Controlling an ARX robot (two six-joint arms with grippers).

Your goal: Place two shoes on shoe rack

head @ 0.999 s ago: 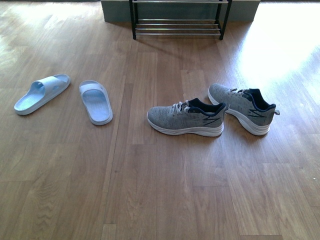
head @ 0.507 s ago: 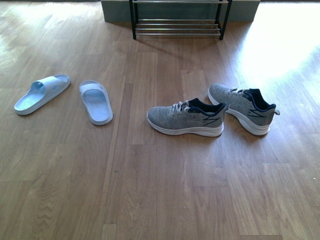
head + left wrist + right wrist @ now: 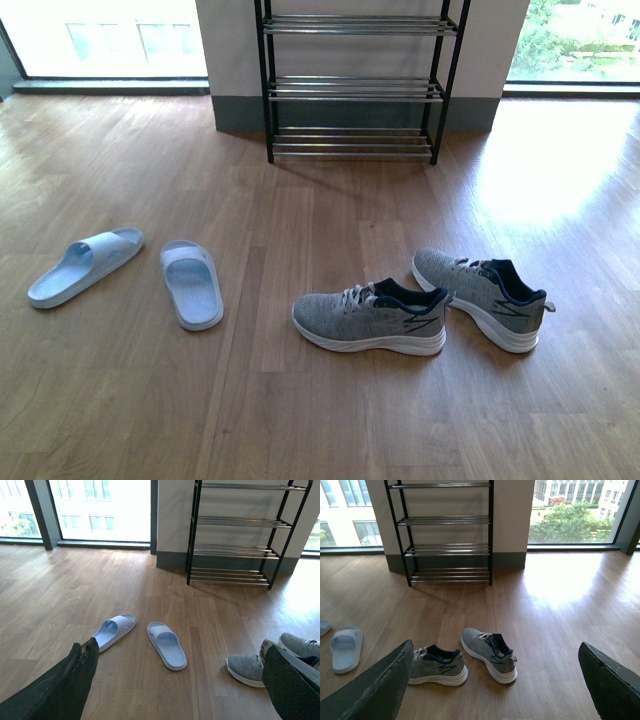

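Two grey knit sneakers lie on the wood floor: one (image 3: 370,318) at centre, the other (image 3: 482,296) to its right. Two pale-blue slide sandals (image 3: 192,284) (image 3: 85,265) lie at the left. The shoe rack (image 3: 352,85) stands against the far wall, its shelves bare. No arm shows in the front view. My left gripper (image 3: 180,680) is open and empty, high above the floor, with the sandals (image 3: 166,645) ahead and a sneaker (image 3: 246,668) beside one finger. My right gripper (image 3: 497,680) is open and empty, with both sneakers (image 3: 489,653) (image 3: 437,666) ahead.
A wall pillar (image 3: 230,60) stands behind the rack, with floor-length windows (image 3: 110,35) on both sides. Bright sunlight falls on the floor at the right (image 3: 560,170). Open wood floor lies between the shoes and the rack.
The front view has tilted upward: the rack's upper tiers, the wall and the windows show now, and the shoes sit lower in the picture. The shoes themselves have not moved.
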